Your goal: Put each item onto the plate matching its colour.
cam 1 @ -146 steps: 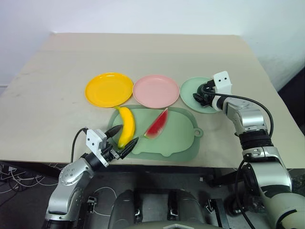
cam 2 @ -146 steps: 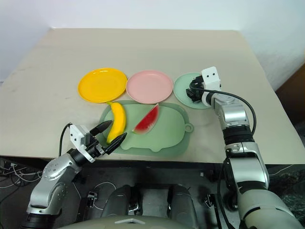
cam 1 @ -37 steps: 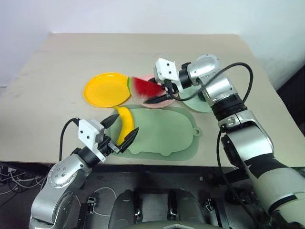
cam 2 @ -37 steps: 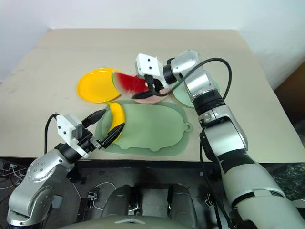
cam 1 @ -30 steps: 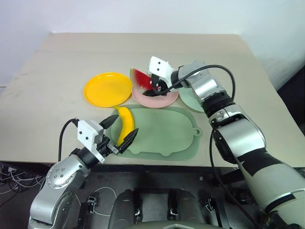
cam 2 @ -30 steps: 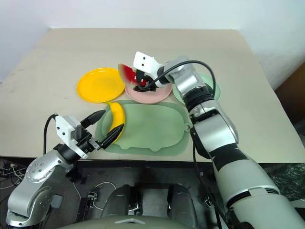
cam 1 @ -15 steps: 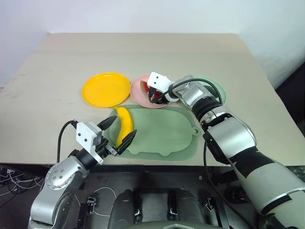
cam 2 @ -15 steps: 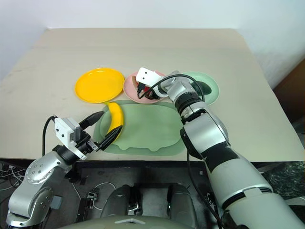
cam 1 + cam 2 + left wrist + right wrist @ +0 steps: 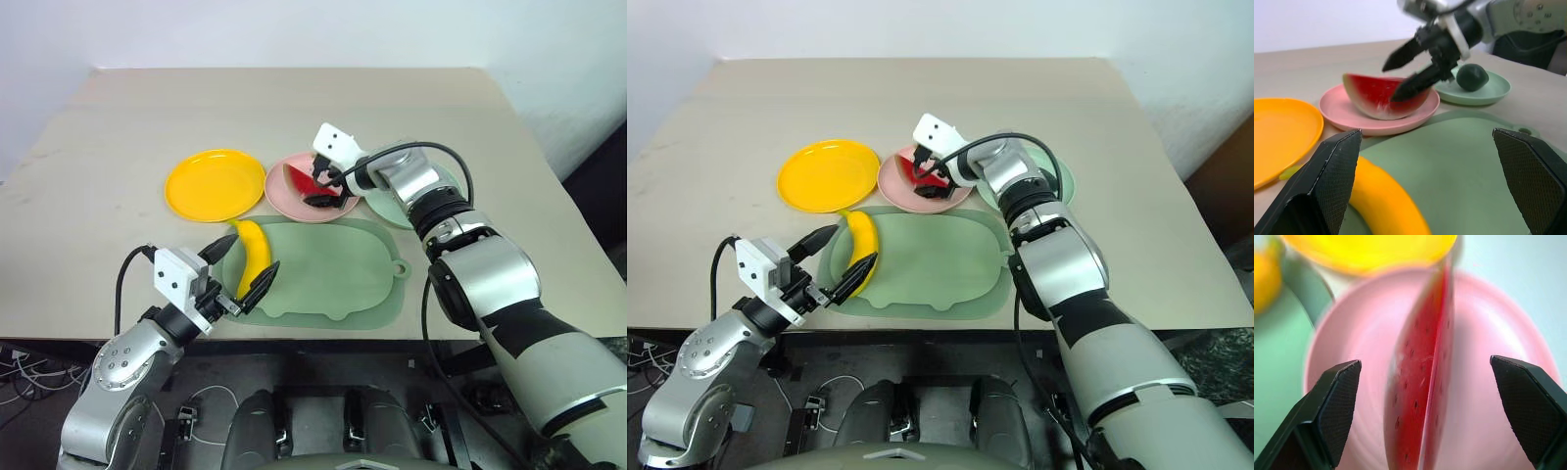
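Glossy red watermelon wedge (image 9: 1422,396) is seen standing on round pink plastic plate (image 9: 294,201), betw. right gripper (image 9: 1409,69) fingers, spread wide, nothing gripped. Left gripper (image 9: 242,266) spread too, empty, curved yellow banana (image 9: 253,257) betw. tips.

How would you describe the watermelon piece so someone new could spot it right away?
Find the row of three plates on the tan table; the pink plate is the middle one. On it stands the watermelon wedge, red with a green rind, under the open right gripper, unlike the banana on the mat.
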